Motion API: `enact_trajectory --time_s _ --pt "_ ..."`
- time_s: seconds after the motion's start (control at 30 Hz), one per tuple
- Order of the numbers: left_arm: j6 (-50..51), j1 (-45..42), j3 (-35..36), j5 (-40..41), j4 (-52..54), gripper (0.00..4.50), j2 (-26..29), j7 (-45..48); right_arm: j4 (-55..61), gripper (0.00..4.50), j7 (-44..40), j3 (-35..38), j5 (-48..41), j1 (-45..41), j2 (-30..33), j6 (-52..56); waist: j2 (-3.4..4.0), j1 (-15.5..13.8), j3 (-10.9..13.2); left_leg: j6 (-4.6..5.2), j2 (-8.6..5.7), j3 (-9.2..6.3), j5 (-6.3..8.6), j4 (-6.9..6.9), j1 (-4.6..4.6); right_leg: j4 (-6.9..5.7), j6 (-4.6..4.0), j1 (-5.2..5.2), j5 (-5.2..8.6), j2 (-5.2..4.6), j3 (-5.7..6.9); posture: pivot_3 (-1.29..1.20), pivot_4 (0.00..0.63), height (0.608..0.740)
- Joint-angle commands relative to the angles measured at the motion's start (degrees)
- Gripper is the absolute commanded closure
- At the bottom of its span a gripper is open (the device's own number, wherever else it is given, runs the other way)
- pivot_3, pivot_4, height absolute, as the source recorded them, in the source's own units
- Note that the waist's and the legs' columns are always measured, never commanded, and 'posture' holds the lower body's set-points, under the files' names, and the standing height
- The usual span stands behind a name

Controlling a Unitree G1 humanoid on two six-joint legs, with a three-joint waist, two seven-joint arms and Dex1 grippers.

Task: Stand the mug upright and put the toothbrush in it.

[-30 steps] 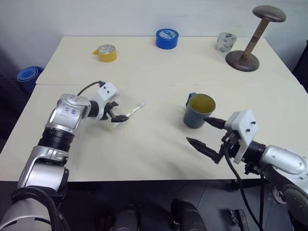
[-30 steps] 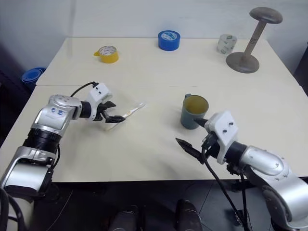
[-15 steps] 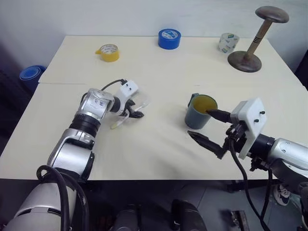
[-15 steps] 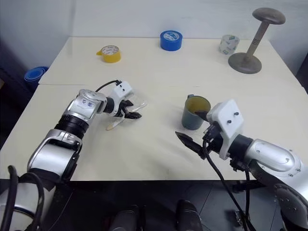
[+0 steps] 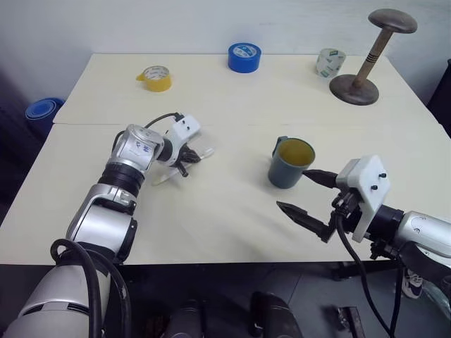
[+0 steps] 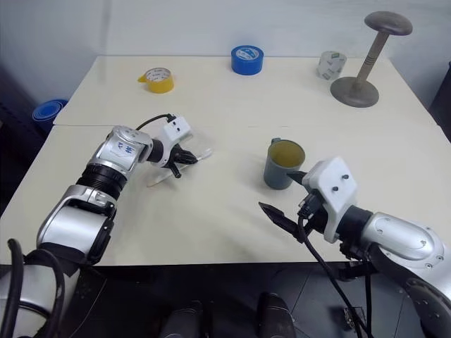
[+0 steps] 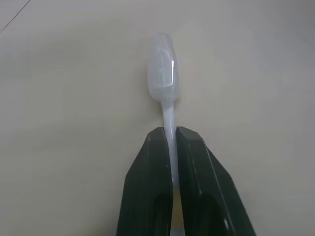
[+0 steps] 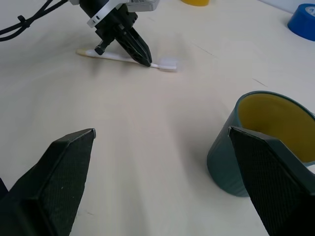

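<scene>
Having closed from wide open, the left pincer [image 7: 171,135] now grips the toothbrush [image 7: 165,78] neck on the bench [image 5: 225,211]; the mug [image 5: 292,162] already stands upright, the right pincer [image 5: 303,193] spread beside it.

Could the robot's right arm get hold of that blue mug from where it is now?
Probably yes. The right gripper hangs open right beside the upright mug, with bare table between them and nothing in the way. The left gripper is off to the side, shut on the toothbrush.
</scene>
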State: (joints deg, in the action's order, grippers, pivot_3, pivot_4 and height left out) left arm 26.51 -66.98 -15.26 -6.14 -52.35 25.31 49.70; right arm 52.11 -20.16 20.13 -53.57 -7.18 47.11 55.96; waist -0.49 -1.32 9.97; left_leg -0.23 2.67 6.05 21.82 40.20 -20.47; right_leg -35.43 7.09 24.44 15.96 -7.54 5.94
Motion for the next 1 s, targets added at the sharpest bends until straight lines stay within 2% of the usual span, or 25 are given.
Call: enact_trajectory --time_s 0.03,0.13,0.23,0.3,0.37,0.43,0.47,0.53,0.6,0.73,0.83,1.0 --pt "2.68 -2.16 4.88 2.71 -2.06 4.46 -1.05 -2.32 0.38 0.00 1.77 3.26 -0.31 0.08 0.62 -1.26 0.00 0.01 0.00 0.00 0.00 0.01 0.00 0.00 0.00 0.00 0.00 0.00 0.00 0.00 0.00 0.00 0.150 0.740" --pt "5.15 -6.84 12.47 9.63 -0.87 4.46 -4.21 -2.36 -0.39 0.00 3.87 6.54 -3.03 0.42 -0.20 -0.74 -0.12 -0.33 0.07 0.01 0.00 0.00 0.00 0.01 -0.07 0.02 0.00 0.02 0.00 0.00 0.01 0.00 0.150 0.740" --pt "8.99 -15.15 22.52 20.54 0.65 4.46 -10.74 -2.83 -0.64 0.00 7.18 11.41 -6.40 2.07 -0.55 -0.25 -0.31 -1.23 0.18 0.04 -0.01 -0.36 -0.01 0.26 -0.60 0.15 0.06 0.15 -0.03 -0.01 0.22 0.00 0.150 0.740" --pt "9.08 -17.58 23.53 21.20 -0.08 4.46 -12.87 -4.21 -0.33 0.00 9.01 12.62 -7.81 2.93 -0.43 -0.20 -0.31 -1.75 0.18 0.13 -0.02 -0.47 0.04 0.53 -0.91 0.18 0.19 0.26 -0.11 -0.01 0.32 0.00 0.150 0.740" --pt "7.15 -18.27 21.87 19.22 -0.91 4.46 -13.48 -5.29 0.06 0.00 10.55 12.94 -8.91 3.58 -0.08 -0.36 -0.24 -1.57 0.14 0.25 -0.06 -0.44 0.12 0.56 -0.80 0.34 0.27 0.09 -0.15 -0.02 0.32 0.00 0.150 0.740" --pt "3.52 -16.82 18.48 15.62 -1.33 4.46 -11.57 -4.55 1.07 0.00 11.98 12.76 -9.97 4.50 0.13 -0.79 -0.16 -0.74 0.10 0.26 -0.08 -0.30 0.12 0.41 -0.64 0.49 0.27 0.01 -0.15 -0.03 0.29 0.00 0.150 0.740" --pt "2.03 -16.00 17.23 14.25 -1.55 4.31 -10.39 -4.24 1.48 0.00 12.58 12.63 -10.39 4.91 0.20 -1.06 -0.15 -0.25 0.09 0.25 -0.08 -0.26 0.12 0.34 -0.60 0.49 0.27 0.02 -0.15 -0.02 0.26 0.00 0.150 0.740" --pt "1.81 -14.59 14.44 11.72 -1.59 3.88 -7.17 -2.51 2.06 0.00 13.67 12.21 -10.42 6.00 0.08 -1.53 -0.15 0.45 0.10 0.18 -0.07 -0.25 0.03 0.31 -0.56 0.44 0.16 0.05 -0.17 0.00 0.23 0.00 0.150 0.740" --pt "3.77 -13.74 11.68 9.76 -0.45 3.27 -3.82 0.53 2.29 0.00 14.45 11.97 -10.31 7.14 -0.17 -2.01 -0.18 0.95 0.13 0.12 -0.04 -0.24 -0.08 0.30 -0.58 0.40 0.05 0.14 -0.24 0.02 0.21 0.00 0.150 0.740" --pt "6.40 -9.99 3.95 5.18 5.45 2.13 1.85 8.80 2.71 0.00 14.19 10.48 -10.21 8.09 0.37 -3.22 -0.19 0.62 0.14 0.13 -0.03 -0.26 -0.08 0.29 -0.69 0.43 0.04 0.19 -0.25 0.02 0.22 0.00 0.150 0.740" --pt "5.59 -6.00 -0.64 1.70 9.77 2.13 4.72 10.99 2.97 0.00 12.83 8.88 -9.69 8.01 1.34 -4.13 -0.18 -0.37 0.13 0.15 -0.03 -0.28 -0.06 0.29 -0.67 0.43 0.06 0.17 -0.25 0.01 0.22 0.00 0.150 0.740" --pt "8.17 -1.84 -3.76 0.39 14.46 2.13 5.43 14.48 3.47 0.00 11.96 6.86 -8.96 8.09 2.09 -5.22 -0.23 -0.71 0.16 0.16 -0.04 -0.32 -0.05 0.50 -0.82 0.47 0.06 0.15 -0.25 0.02 0.23 0.00 0.150 0.740"
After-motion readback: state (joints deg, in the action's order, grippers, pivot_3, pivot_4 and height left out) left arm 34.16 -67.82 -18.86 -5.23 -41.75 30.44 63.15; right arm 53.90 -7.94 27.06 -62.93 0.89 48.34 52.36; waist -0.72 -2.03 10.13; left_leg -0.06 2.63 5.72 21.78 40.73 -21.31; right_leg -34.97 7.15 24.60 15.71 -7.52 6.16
